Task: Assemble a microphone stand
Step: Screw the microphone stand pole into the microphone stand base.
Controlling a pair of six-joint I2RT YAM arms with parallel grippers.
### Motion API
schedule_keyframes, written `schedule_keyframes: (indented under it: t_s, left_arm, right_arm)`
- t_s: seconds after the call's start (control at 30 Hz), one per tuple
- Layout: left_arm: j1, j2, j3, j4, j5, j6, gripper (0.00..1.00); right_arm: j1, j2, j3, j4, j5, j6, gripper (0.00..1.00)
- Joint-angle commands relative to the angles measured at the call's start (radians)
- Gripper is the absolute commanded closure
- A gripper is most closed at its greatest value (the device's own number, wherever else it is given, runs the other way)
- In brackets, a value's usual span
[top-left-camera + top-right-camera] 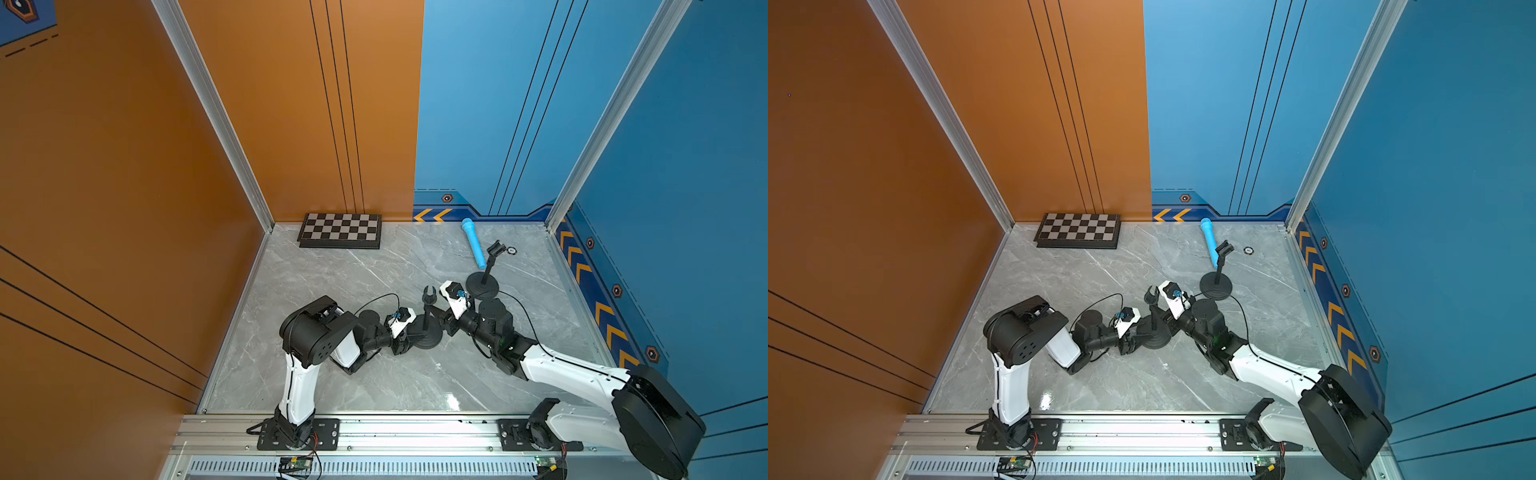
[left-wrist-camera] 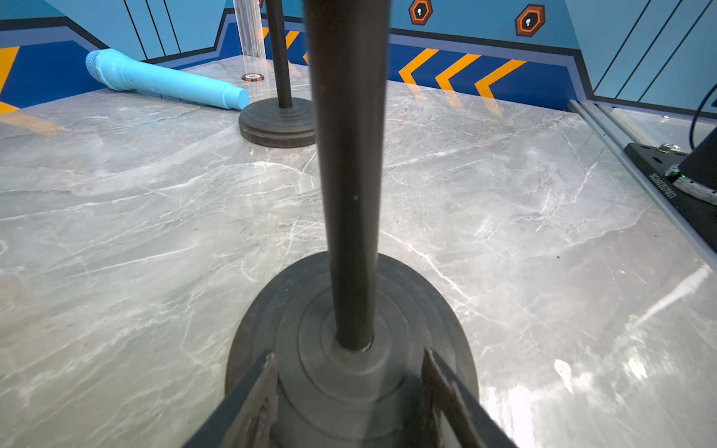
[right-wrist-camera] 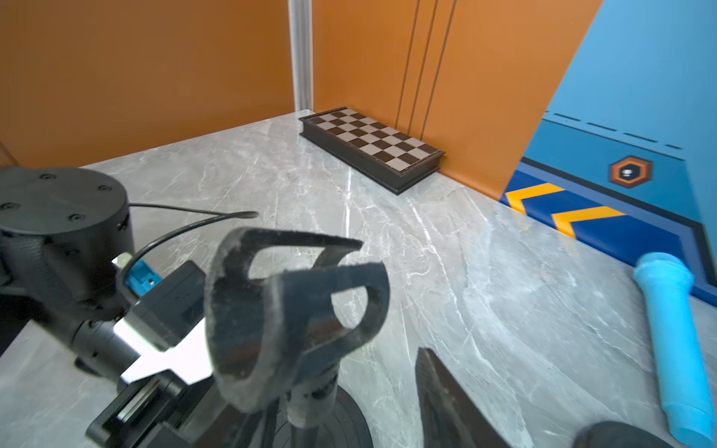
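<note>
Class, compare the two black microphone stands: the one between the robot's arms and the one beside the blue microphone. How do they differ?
The near stand sits between both arms, the jaws of the left gripper part open over its base; the far stand stands free beside the blue microphone. The near stand's clip shows an open U from above; the far stand's clip is turned differently. Both are black, with round base, pole and empty clip.

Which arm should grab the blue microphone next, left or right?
Right, probably. The right gripper is open and free, and its arm is on the side where the blue microphone lies. The left gripper is busy at the base of the near stand.
</note>
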Motion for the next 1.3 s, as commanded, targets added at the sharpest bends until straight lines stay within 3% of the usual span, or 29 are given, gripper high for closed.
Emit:
schedule_keyframes:
  t_s: [0.0,0.13,0.37,0.43,0.53,0.67,0.83,1.0,1.1,1.27]
  left_arm:
    - [0.012,0.032,-0.036,-0.143,-0.014,0.001,0.4]
    - [0.013,0.027,-0.042,-0.143,-0.018,0.006,0.4]
    - [0.015,0.03,-0.042,-0.144,-0.014,0.008,0.4]
    - [0.017,0.03,-0.043,-0.143,-0.014,0.009,0.4]
    - [0.016,0.03,-0.043,-0.143,-0.013,0.008,0.4]
    - [0.019,0.027,-0.044,-0.143,-0.015,0.006,0.4]
    - [0.021,0.029,-0.043,-0.143,-0.013,0.003,0.4]
    - [0.022,0.03,-0.044,-0.143,-0.018,0.003,0.39]
    - [0.021,0.033,-0.043,-0.143,-0.016,0.001,0.39]
    - [0.021,0.033,-0.046,-0.143,-0.02,-0.001,0.4]
  right_arm:
    - [-0.063,0.025,0.084,-0.176,-0.345,-0.083,0.43]
    - [-0.087,0.104,0.152,-0.219,-0.49,-0.113,0.41]
    - [-0.093,0.214,0.233,-0.229,-0.52,-0.141,0.45]
    - [-0.095,0.232,0.242,-0.221,-0.508,-0.141,0.52]
    - [-0.095,0.242,0.231,-0.167,-0.481,-0.118,0.75]
    - [-0.088,0.226,0.156,-0.037,-0.401,-0.079,0.85]
    - [-0.035,0.203,0.025,0.185,-0.172,-0.01,0.92]
    - [0.17,0.259,-0.088,0.471,0.378,0.006,0.93]
    - [0.247,0.338,-0.092,0.595,0.609,0.033,0.96]
    - [0.304,0.382,-0.071,0.622,0.74,0.033,0.97]
